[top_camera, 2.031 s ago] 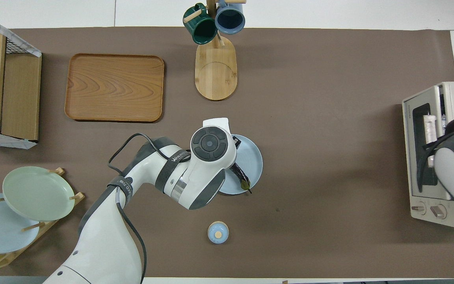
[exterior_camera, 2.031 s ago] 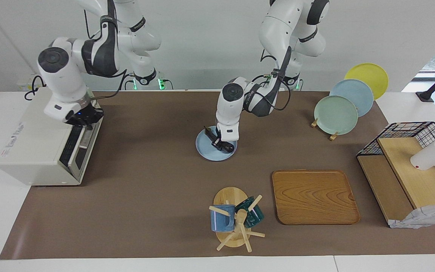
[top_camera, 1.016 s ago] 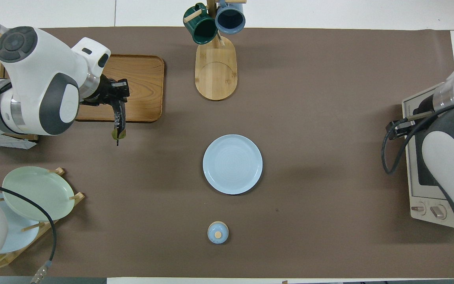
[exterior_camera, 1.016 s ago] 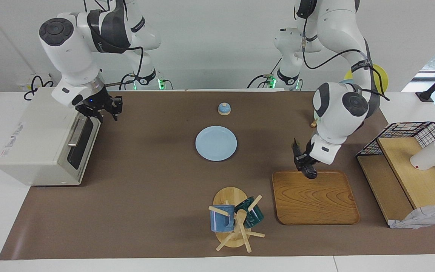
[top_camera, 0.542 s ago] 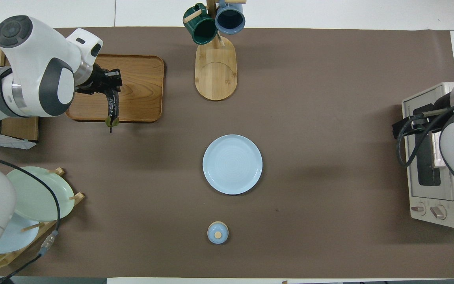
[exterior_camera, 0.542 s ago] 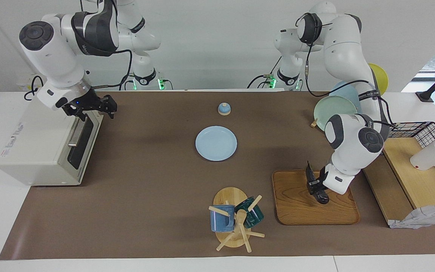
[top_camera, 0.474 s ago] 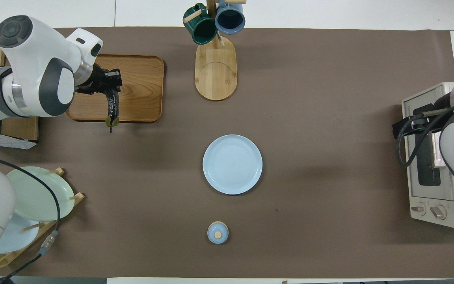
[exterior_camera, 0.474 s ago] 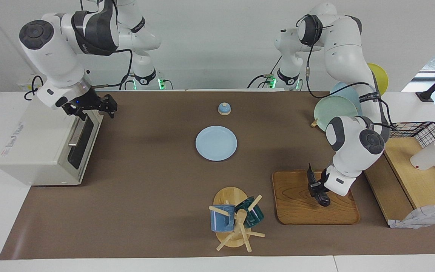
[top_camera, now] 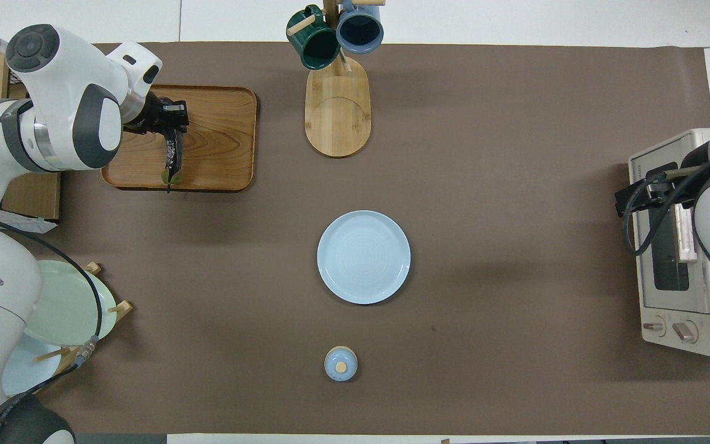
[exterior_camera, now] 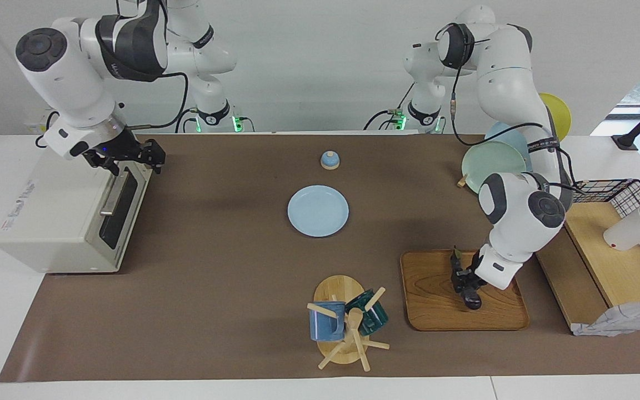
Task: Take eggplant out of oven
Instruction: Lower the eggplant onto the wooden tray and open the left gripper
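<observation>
Left pincer (exterior_camera: 463,279) apparently loosening around eggplant (top_camera: 173,159) on wooden tray (exterior_camera: 436,311); right pincer (exterior_camera: 131,158) wide, above oven (exterior_camera: 48,222).

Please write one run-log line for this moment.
eggplant: over wooden tray | left gripper: at eggplant | right gripper: open, by oven | oven: shut

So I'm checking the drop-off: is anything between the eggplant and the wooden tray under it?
Nothing visible. The left tool has the eggplant right down at the bare wooden tray, and no other item lies on the tray.
</observation>
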You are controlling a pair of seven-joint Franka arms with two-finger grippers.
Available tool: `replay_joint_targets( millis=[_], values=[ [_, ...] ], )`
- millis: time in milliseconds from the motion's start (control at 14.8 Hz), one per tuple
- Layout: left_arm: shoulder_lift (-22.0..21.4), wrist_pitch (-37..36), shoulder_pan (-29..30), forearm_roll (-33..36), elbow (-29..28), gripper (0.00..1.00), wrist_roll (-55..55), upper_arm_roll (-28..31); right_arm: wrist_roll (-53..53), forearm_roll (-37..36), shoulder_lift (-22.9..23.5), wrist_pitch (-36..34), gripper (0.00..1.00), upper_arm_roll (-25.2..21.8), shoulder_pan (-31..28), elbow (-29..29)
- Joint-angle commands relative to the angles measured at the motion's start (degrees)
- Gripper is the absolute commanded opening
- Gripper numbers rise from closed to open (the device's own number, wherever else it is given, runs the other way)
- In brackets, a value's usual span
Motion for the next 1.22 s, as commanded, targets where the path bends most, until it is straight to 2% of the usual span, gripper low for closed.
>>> replay_joint_targets(
  millis=[0, 203, 745, 948, 1151],
  values=[
    [-1.9, -4.5, 0.8, -0.5, 1.1, 1.0, 0.8, -0.1, 0.6, 1.6, -0.1, -1.3, 1.0, -0.5, 0.3, 0.9],
    [-9.3, -9.0, 1.0, -0.4, -0.5, 1.0, -0.1, 0.0, 1.8, 1.6, -0.3, -0.8, 1.0, -0.4, -0.2, 0.9],
    [-27.8, -31.3, 2.5, 1.0, -1.5, 1.0, -1.6, 1.1, 2.4, 1.6, -0.6, 0.4, 1.0, -0.6, -0.4, 0.6],
    [-34.7, -33.0, 2.4, 1.9, -7.8, 1.0, -1.3, 1.1, 2.4, 1.6, -0.8, 0.3, 1.0, -0.6, -0.2, 0.6],
    [-39.6, -32.3, 2.0, 2.0, -15.5, 1.0, -1.4, 1.0, 2.4, 1.6, -0.8, 0.3, 1.0, -0.6, -0.3, 0.6]
  ],
)
